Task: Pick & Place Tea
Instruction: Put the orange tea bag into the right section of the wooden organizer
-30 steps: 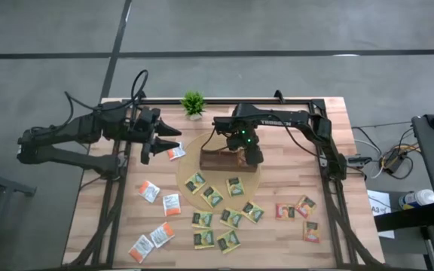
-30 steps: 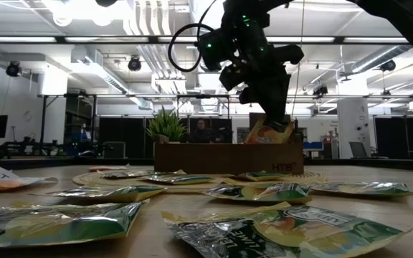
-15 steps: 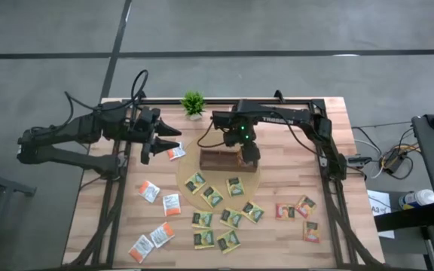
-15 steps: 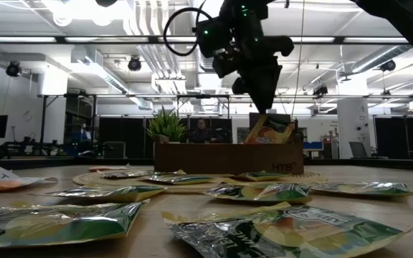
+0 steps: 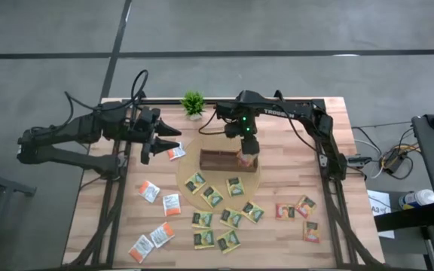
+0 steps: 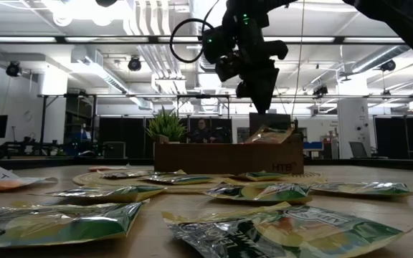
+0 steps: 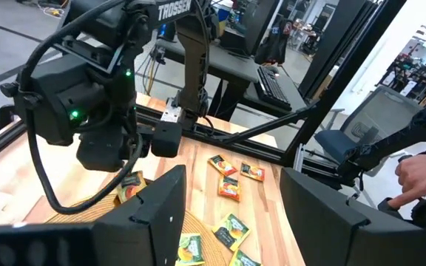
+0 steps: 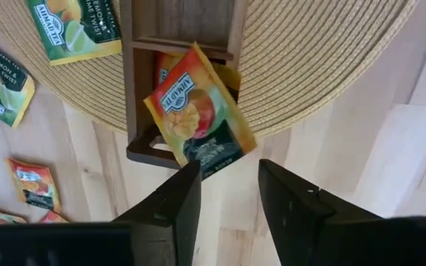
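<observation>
Flat square paper tea sachets [image 5: 215, 197] lie scattered across the table; one orange-and-green sachet [image 8: 195, 112] rests tilted atop the tray's end compartment.

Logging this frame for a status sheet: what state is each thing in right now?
Right gripper: open, empty, above the tray's end.
Orange sachet: released, lying tilted across the tray's end compartment.
Tray: on the round mat, other compartments look empty.
Left gripper: open, empty, waiting above the table's left side.
Remaining sachets: one in the tray under the tilted sachet, the others flat on the table.
</observation>
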